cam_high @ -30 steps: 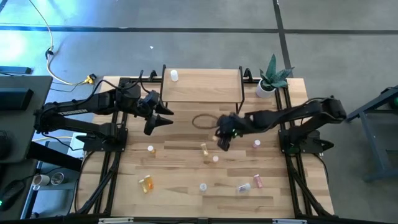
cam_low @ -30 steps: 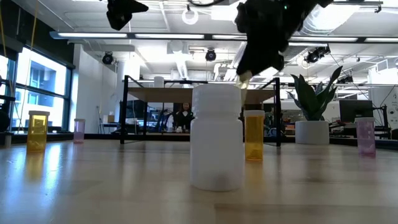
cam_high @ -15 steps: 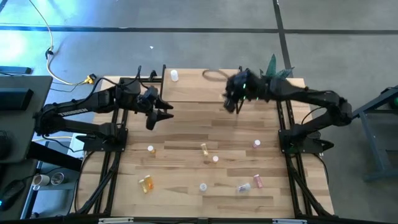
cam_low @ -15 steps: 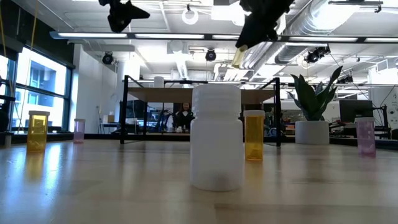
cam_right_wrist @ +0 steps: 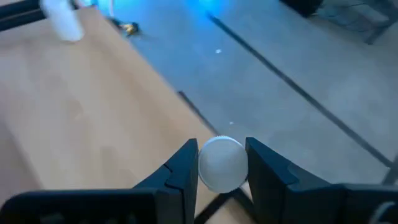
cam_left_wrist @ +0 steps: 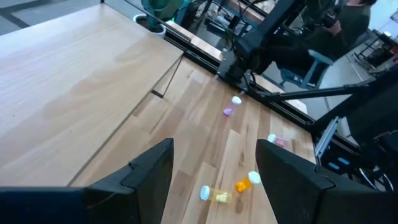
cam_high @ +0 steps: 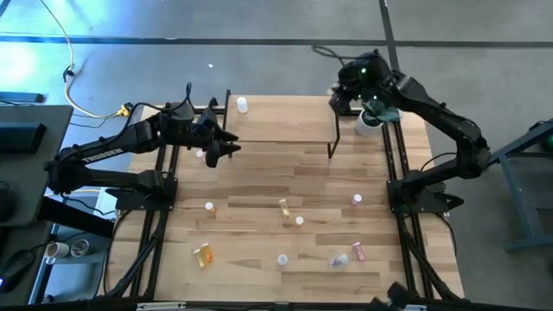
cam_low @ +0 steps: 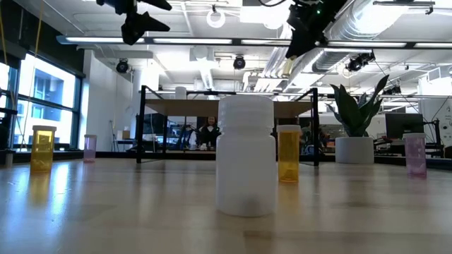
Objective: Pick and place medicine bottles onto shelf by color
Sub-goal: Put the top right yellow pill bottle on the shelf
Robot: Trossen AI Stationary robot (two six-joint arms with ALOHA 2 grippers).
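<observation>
White-capped and small, a cylindrical medicine bottle point(cam_right_wrist: 222, 163) sits pinched between the dark fingers of the right gripper point(cam_high: 344, 97), raised over the far right corner of the low light-wood shelf point(cam_high: 281, 130) with thin black legs. One white bottle point(cam_high: 242, 105) stands on the shelf's far left. The left gripper point(cam_high: 220, 149) hovers beside the shelf's left end, fingers spread and holding nothing. Other small bottles point(cam_high: 285, 207) lie scattered on the wooden tabletop point(cam_high: 259, 186) nearer the front.

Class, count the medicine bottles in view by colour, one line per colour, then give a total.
white bottles: 2 (one on the shelf)
pink bottles: 4
yellow bottles: 4
orange bottle: 1
bottle of unclear colour, held in the right gripper: 1
Total: 12
</observation>
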